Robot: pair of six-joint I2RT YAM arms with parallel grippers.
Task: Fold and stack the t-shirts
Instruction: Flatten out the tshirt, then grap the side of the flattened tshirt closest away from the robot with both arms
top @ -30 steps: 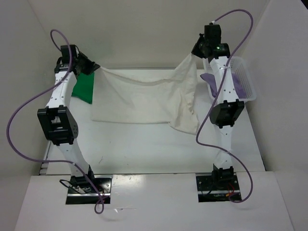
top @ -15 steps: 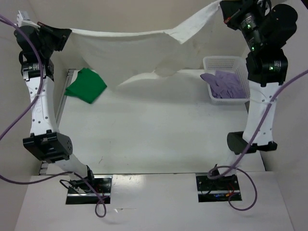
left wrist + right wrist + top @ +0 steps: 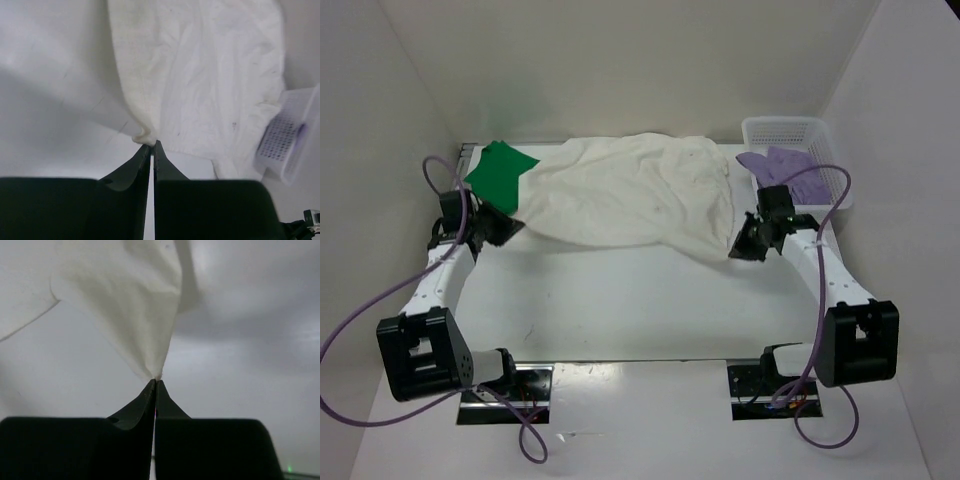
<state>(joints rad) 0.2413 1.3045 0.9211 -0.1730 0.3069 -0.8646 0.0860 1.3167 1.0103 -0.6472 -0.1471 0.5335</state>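
Both arms have swung down from high up, and the white shirt [image 3: 630, 200] that hung stretched between them is now being spread across the far half of the table [image 3: 620, 300]. Its left edge touches the green shirt [image 3: 498, 172], and the purple shirt [image 3: 795, 175] sits in the basket [image 3: 785, 125]. Our right claw [image 3: 738, 248] pinches the near-right corner. Our left claw [image 3: 510, 227] grips the near-left corner with its jaws shut. We judge the shirt still being laid out and not yet ready for folding.

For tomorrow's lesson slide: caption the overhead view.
White shirt being spread on table between green shirt and basket, pinched at both near corners.
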